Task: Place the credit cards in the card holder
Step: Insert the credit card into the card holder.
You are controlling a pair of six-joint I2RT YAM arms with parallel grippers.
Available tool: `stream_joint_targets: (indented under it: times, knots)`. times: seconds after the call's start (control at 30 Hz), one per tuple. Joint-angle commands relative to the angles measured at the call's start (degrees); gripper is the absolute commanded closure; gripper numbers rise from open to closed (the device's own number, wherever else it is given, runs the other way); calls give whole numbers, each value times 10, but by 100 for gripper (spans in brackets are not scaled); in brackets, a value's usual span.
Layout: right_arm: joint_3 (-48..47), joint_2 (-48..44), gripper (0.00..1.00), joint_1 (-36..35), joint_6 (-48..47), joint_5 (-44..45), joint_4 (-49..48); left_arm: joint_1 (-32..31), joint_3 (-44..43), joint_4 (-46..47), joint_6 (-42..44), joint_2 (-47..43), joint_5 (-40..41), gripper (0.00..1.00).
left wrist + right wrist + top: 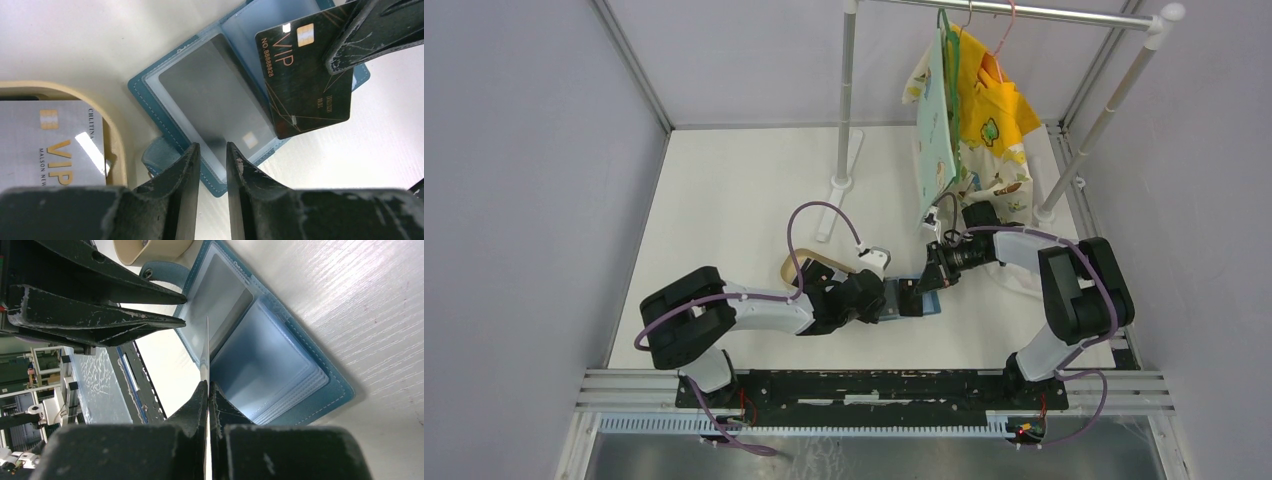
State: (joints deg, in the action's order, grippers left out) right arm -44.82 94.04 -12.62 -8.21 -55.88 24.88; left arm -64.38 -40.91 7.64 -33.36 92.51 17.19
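The teal-blue card holder (200,95) lies open on the table, its clear sleeves facing up. My right gripper (207,385) is shut on a black VIP credit card (300,75). It holds the card tilted over the holder's far page (270,360), and the card is edge-on in the right wrist view. My left gripper (212,150) stands narrowly open. Its tips sit at the holder's near edge, beside the snap strap, and grip nothing. A silver credit card (50,145) lies in the tan tray (117,145) on the left.
The tan oval tray (809,265) sits just left of the holder (919,298). A clothes rack (846,120) with hanging children's garments (979,120) stands at the back right. White cloth lies on the table behind the right arm.
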Motion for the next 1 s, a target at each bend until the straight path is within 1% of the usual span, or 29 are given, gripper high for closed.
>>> stream_joint_targets:
  times: [0.0,0.17,0.27,0.5,0.73,0.97]
  knots:
    - [-28,7,100,7,13,-18,-15,-1,7,-29,-6,-14,30,67]
    - [-36,-1,100,15,3,-41,1,-2,6,-32,-6,-1,32,69]
    - [-29,-2,100,15,19,-36,-16,-2,5,-30,-6,0,31,71]
    - [-14,25,100,15,59,-17,-58,-1,4,-24,-6,7,22,71]
    - [-12,31,100,15,66,29,-61,-2,2,-23,-6,11,18,71]
    - [4,11,100,15,74,94,-72,-1,3,-22,-5,12,16,72]
